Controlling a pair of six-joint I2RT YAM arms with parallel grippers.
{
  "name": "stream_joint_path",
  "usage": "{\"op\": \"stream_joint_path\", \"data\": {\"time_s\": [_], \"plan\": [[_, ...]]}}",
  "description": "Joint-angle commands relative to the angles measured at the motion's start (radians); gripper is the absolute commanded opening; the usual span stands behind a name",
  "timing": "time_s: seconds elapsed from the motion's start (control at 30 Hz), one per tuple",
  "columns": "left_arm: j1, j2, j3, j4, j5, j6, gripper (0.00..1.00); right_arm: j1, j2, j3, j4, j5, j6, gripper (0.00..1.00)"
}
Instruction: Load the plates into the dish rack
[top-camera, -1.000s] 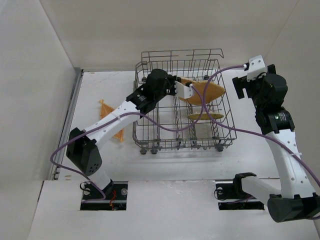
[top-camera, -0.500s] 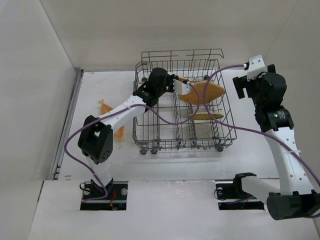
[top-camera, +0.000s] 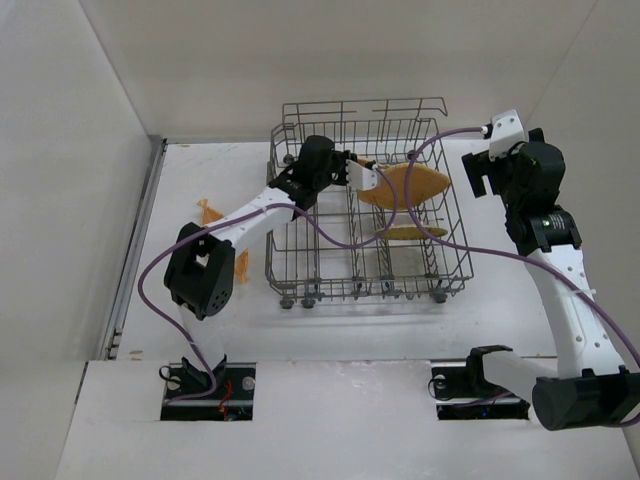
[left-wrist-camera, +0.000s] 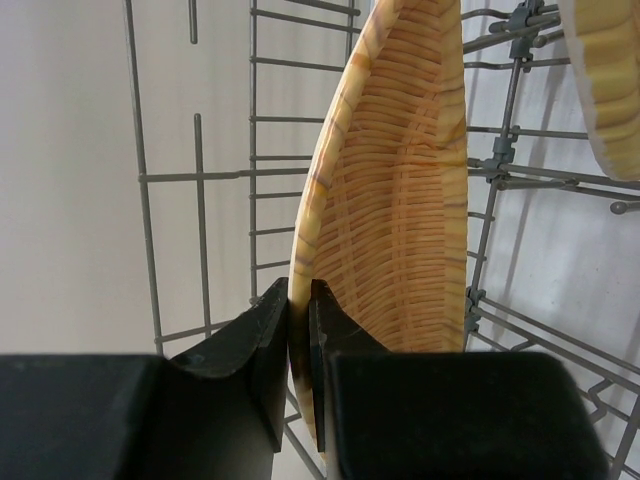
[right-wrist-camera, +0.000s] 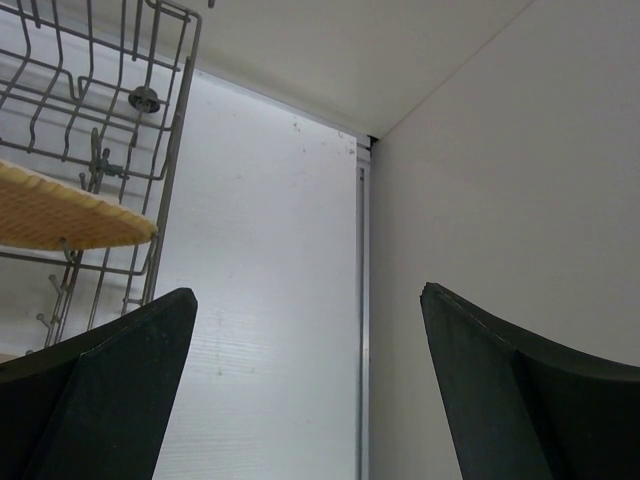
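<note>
The dish rack (top-camera: 300, 262) is a grey wire basket in the middle of the table. My left gripper (top-camera: 366, 176) reaches into it from the left and is shut on the rim of a woven orange-yellow plate (top-camera: 412, 185), held on edge among the tines. In the left wrist view this plate (left-wrist-camera: 400, 200) stands upright between my gripper's (left-wrist-camera: 300, 312) pads. A second plate (top-camera: 412, 232) stands in the rack nearer the front; it also shows in the left wrist view (left-wrist-camera: 610, 80). My right gripper (top-camera: 480, 172) is open and empty, raised beside the rack's right side.
One more plate lies on the table left of the rack, partly hidden by my left arm; an edge of the plate shows below it. Walls close in at the back and both sides. The right wrist view shows the rack's wire side (right-wrist-camera: 170, 150) and a plate (right-wrist-camera: 60, 215).
My left arm's elbow has folded in toward the rack and its gripper has drawn slightly back-left with the plate still in it. My right arm has shifted a little left.
</note>
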Motion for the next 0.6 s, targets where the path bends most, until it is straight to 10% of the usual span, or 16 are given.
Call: {"op": "stream_joint_path", "data": {"time_s": [0.0,0.57], "plan": [[0.008,-0.016,0.054,0.071,0.048,0.006,0.04,-0.002,-0.005,0.035,0.033,0.018,0.029,1.00],[0.030,-0.016,-0.064,0.080,0.120,-0.003,0.04,-0.006,0.029,0.092,0.023,0.044,-0.010,1.00]]}}
